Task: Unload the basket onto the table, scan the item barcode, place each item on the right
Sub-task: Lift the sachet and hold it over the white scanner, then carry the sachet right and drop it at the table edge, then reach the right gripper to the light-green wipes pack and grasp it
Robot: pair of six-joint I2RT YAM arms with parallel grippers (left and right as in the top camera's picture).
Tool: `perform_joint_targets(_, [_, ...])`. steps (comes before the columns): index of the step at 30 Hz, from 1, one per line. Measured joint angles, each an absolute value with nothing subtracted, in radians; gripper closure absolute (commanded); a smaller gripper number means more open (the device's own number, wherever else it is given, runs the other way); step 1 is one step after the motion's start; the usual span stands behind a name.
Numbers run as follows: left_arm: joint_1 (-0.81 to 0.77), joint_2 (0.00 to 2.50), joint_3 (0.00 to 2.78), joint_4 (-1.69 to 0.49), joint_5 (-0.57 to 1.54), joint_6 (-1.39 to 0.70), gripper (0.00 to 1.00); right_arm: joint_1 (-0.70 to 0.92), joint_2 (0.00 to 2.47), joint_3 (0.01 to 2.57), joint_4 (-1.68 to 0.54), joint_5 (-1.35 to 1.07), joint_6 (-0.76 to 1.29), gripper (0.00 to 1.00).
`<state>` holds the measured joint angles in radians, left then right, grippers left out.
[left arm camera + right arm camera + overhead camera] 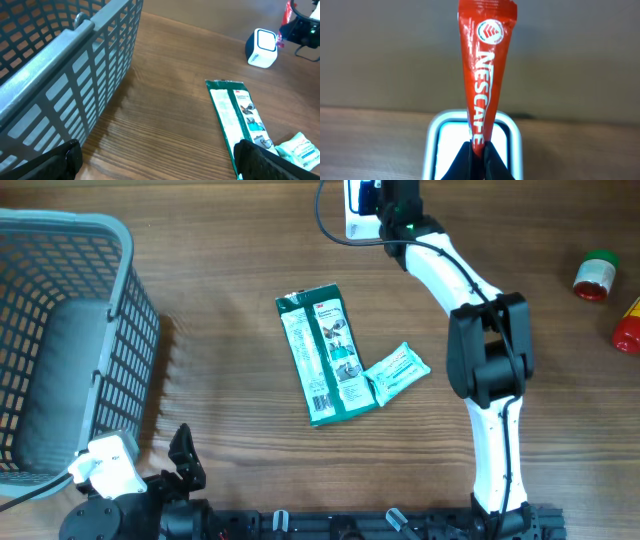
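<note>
overhead view: fixed high, facing straight down on the table point(220, 270), taking in the full worktop. left wrist view: well above the surface, facing obliquely across it, basket point(75, 65) close on its left. right wrist view: very close, level, facing the scanner point(450, 150) behind a red sachet point(485, 65). overhead and left wrist views share basket, green packet point(235, 115) and scanner; all three show the scanner.

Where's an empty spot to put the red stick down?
Bare wood lies between the basket and the green packet, and between the right arm and the bottles. It is crowded where the small packet meets it, and by the scanner, where the stick is held.
</note>
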<state>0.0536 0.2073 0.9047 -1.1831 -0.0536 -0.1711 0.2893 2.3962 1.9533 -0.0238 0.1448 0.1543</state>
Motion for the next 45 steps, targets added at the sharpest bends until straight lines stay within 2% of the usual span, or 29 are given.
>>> perform_joint_targets(5, [0.054,0.207,0.905,-1.182,-0.054,-0.171,0.00,0.241,2.262,1.953,-0.321,0.324,0.257,0.96])
perform_joint_targets(9, [0.054,0.207,0.905,-1.183,-0.054,-0.171,0.00,0.054,2.058,1.968,-0.589,0.564,0.344,0.96])
perform_joint_targets(12, [0.054,0.207,0.905,-1.183,-0.054,-0.171,0.00,-0.140,2.032,1.979,-0.693,0.668,0.385,0.96])
perform_joint_targets(19, [0.054,0.207,0.905,-1.183,-0.054,-0.171,0.00,-0.532,2.107,1.897,-0.820,0.670,0.430,0.96])
perform_joint_targets(21, [0.054,0.207,0.905,-1.183,-0.054,-0.171,0.00,-0.604,2.127,1.877,-0.823,0.603,0.430,0.91])
perform_joint_targets(22, [0.054,0.207,0.905,-1.183,-0.054,-0.171,0.00,-0.640,2.137,1.866,-0.826,0.554,0.430,0.83])
perform_joint_targets(23, [0.054,0.207,0.905,-1.183,-0.054,-0.171,0.00,-0.671,2.144,1.860,-0.831,0.500,0.433,0.66])
perform_joint_targets(25, [0.054,0.207,0.905,-1.183,-0.054,-0.171,0.00,-0.713,2.147,1.855,-0.839,0.398,0.437,0.04])
perform_joint_targets(26, [0.054,0.207,0.905,-1.183,-0.054,-0.171,0.00,-0.723,2.147,1.855,-0.842,0.356,0.437,0.00])
perform_joint_targets(31, [0.054,0.207,0.905,-1.183,-0.054,-0.171,0.00,-0.719,2.148,1.900,-0.941,0.090,0.384,0.00])
perform_joint_targets(36, [0.054,0.207,0.905,-1.183,-0.053,-0.171,0.00,-0.632,2.119,1.961,-1.088,-0.125,0.392,0.01])
perform_joint_targets(42, [0.054,0.207,0.905,-1.183,-0.054,-0.171,0.00,-0.376,2.017,1.968,-1.444,-0.210,0.669,0.00])
perform_joint_targets(45, [0.054,0.207,0.905,-1.183,-0.054,-0.171,0.00,-0.196,2.013,1.946,-1.459,-0.271,0.741,0.00])
